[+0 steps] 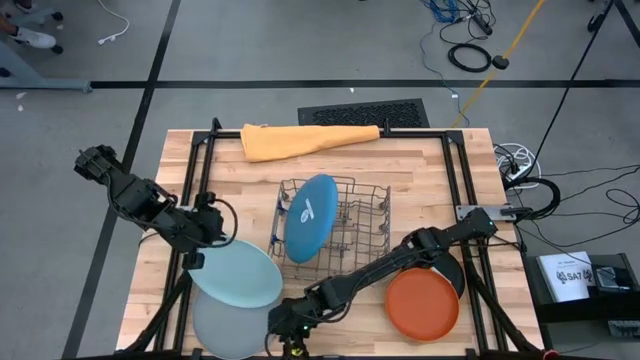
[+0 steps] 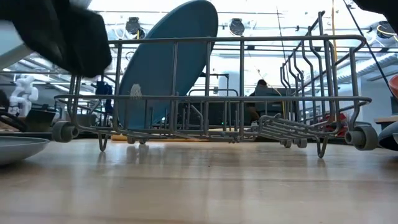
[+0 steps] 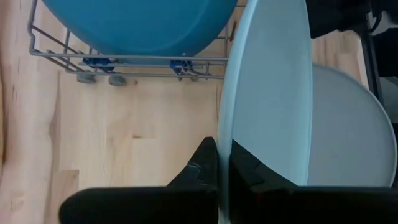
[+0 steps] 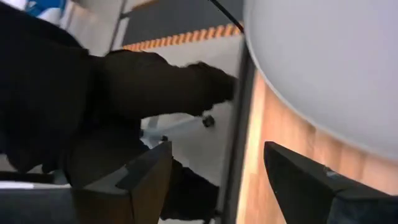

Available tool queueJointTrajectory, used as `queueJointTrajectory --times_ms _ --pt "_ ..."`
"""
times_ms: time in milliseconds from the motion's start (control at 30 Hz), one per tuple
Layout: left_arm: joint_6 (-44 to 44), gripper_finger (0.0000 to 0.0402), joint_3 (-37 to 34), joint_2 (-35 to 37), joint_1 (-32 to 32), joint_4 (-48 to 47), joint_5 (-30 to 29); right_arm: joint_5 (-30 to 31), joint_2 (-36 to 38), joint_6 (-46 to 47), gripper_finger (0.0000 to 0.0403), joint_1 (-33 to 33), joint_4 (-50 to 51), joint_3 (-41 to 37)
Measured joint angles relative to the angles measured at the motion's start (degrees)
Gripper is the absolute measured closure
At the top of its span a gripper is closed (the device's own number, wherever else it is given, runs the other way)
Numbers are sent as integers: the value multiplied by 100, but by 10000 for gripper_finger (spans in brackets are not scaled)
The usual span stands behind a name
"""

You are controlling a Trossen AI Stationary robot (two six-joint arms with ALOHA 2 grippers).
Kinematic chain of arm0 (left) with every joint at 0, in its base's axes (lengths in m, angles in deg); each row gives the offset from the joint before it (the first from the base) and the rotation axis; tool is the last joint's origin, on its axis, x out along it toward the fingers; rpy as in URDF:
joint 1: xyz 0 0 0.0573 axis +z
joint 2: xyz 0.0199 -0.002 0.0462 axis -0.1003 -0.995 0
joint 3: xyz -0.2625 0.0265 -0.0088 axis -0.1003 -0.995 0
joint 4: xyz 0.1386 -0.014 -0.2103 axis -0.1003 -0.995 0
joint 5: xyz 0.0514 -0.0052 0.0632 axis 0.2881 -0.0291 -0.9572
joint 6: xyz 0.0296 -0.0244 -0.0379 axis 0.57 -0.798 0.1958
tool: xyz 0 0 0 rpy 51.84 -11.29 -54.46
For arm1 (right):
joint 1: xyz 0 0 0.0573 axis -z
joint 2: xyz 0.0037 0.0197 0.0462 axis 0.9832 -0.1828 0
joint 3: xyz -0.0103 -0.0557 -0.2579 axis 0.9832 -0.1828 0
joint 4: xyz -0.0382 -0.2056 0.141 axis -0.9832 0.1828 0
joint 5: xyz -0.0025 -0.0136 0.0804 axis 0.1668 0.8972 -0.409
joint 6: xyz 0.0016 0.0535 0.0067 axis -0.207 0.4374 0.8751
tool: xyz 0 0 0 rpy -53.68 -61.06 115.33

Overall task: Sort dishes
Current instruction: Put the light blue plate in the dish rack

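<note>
My left gripper is shut on a large light blue plate at the table's front left, which overlaps a grey plate lying by the front edge. A blue plate stands on its rim in the wire rack. An orange plate lies at the front right, with a black plate partly under my right arm. My right gripper is open and empty beside the grey plate's edge. My left gripper pinches the light blue plate's rim between its two fingers, on the side toward the table's left. The fingers come in slanting from the left. The plate is tilted in the hold, above the grey plate.
A folded orange cloth lies at the table's far edge behind the rack. The rack's right half holds no plate. My right arm stretches across the table's front, between the rack and the orange plate.
</note>
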Motion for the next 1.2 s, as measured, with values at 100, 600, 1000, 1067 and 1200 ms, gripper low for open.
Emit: queueJointTrajectory --times_ms 100,600,1000,1067,1200 --pt "109 402 0 29 0 147 -38 -15 217 -503 156 -3 -97 0" --pt "736 402 680 426 -2 873 -615 4092 2095 -1958 156 -601 2187 8" --pt "1578 402 1738 725 0 876 -1312 6239 2125 1439 234 -1073 5484 7" --pt "1739 402 1778 757 -4 885 -1427 6358 1969 1492 286 -977 5536 4" --pt "1923 402 1801 785 2 1035 -1562 6359 1694 1432 388 -534 5749 4"
